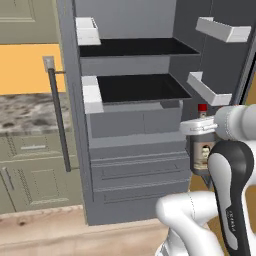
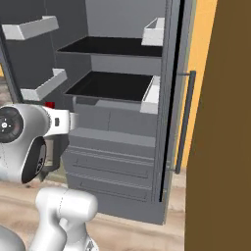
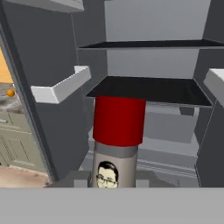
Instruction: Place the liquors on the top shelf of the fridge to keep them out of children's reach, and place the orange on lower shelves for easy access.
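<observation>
Liquor bottle (image 3: 117,144) upright, pinched in claw (image 3: 116,183), red cap up, held in front of open fridge (image 1: 130,125) below lower black shelf (image 1: 137,87). Top shelf (image 1: 135,47) bare. Orange (image 3: 10,92) far left on counter (image 3: 8,103).

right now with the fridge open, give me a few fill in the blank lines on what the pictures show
1. The liquor bottle held in the gripper has a cap coloured ____.
2. Both shelves in the fridge, the top shelf and the lower shelf, are coloured ____.
3. The bottle's cap is ____ than the top shelf.
4. The orange sits ____ the fridge, on the counter.

Missing words: red; black; lower; outside
</observation>
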